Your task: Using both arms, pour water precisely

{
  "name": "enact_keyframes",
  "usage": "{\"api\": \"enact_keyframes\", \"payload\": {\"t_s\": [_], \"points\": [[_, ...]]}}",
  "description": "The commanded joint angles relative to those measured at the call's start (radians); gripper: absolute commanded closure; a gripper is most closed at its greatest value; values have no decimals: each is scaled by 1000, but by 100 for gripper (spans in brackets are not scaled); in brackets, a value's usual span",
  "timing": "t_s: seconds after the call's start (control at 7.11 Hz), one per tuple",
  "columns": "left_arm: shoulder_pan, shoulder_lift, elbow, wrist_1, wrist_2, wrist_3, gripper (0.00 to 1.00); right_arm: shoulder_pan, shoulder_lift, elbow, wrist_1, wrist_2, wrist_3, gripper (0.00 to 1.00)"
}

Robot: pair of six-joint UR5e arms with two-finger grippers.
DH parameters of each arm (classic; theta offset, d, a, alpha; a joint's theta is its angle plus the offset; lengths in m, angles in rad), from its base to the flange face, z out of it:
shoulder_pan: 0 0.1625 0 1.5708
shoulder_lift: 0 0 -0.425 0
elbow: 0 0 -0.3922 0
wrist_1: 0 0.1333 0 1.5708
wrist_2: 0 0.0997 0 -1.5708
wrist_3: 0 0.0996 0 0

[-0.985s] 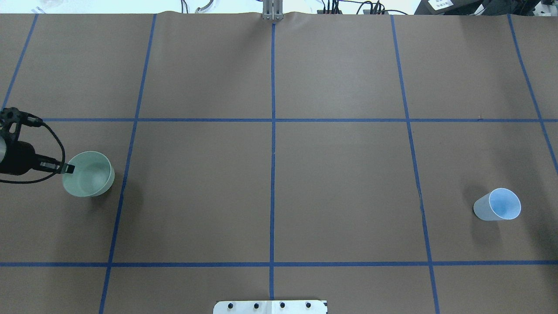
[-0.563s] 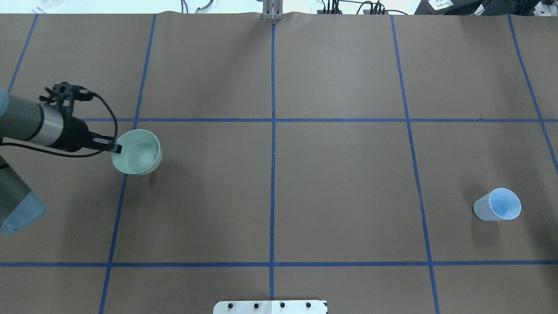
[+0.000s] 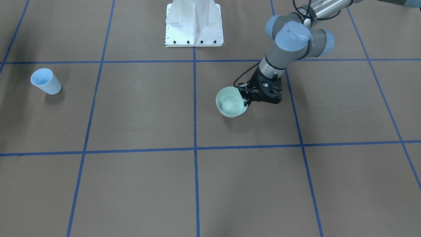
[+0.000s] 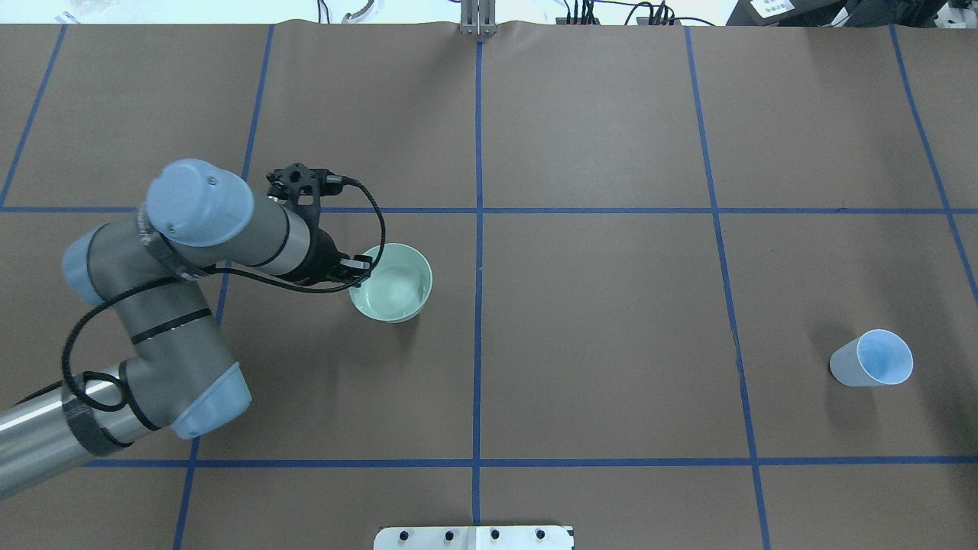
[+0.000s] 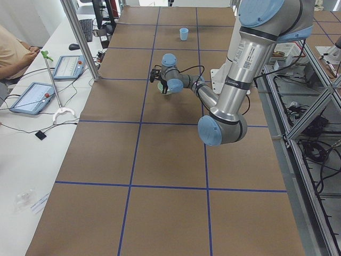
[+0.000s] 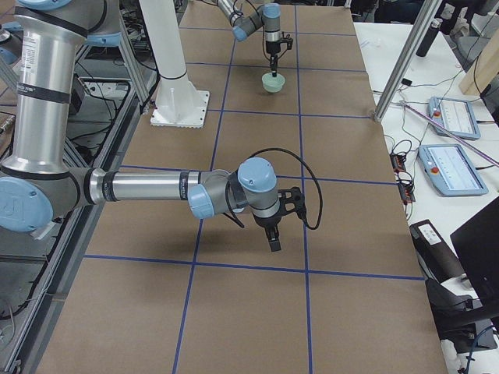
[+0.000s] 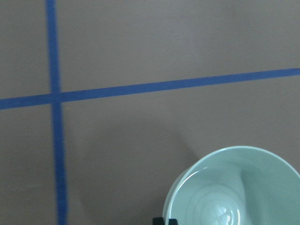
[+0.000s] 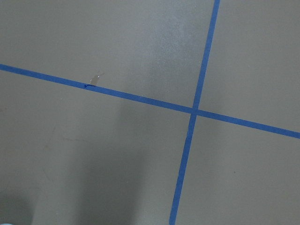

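One green bowl (image 4: 391, 284) is clamped at its rim in my left fingers (image 4: 357, 265), level, presumably so nothing spills; of my right fingers (image 6: 273, 241) I cannot tell the state.

No text, brand or number is legible. Printed marking (image 5: 247, 64) on the left arm (image 5: 230, 96) and a white card (image 4: 772, 6) are too small to read.
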Motion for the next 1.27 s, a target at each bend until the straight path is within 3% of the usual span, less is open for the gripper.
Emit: {"api": "enact_keyframes", "payload": {"t_s": [0.0,0.28,0.42,0.56,0.84,1.13], "points": [[53,-167,136,20,38,-63,100,0,0,0,-1,0,1,0],[67,-215,191,20,63,-63,100,0,-2,0,-1,2,1,0],[67,-212,191,20,63,-63,36,0,-2,0,-1,2,1,0],[67,-211,189,19,68,-61,0,0,-2,0,-1,2,1,0],[50,-207,115,72,62,-55,0,0,0,2,-1,3,7,0],[15,-188,-127,397,36,26,0,-33,8,24,48,27,157,0]]}}
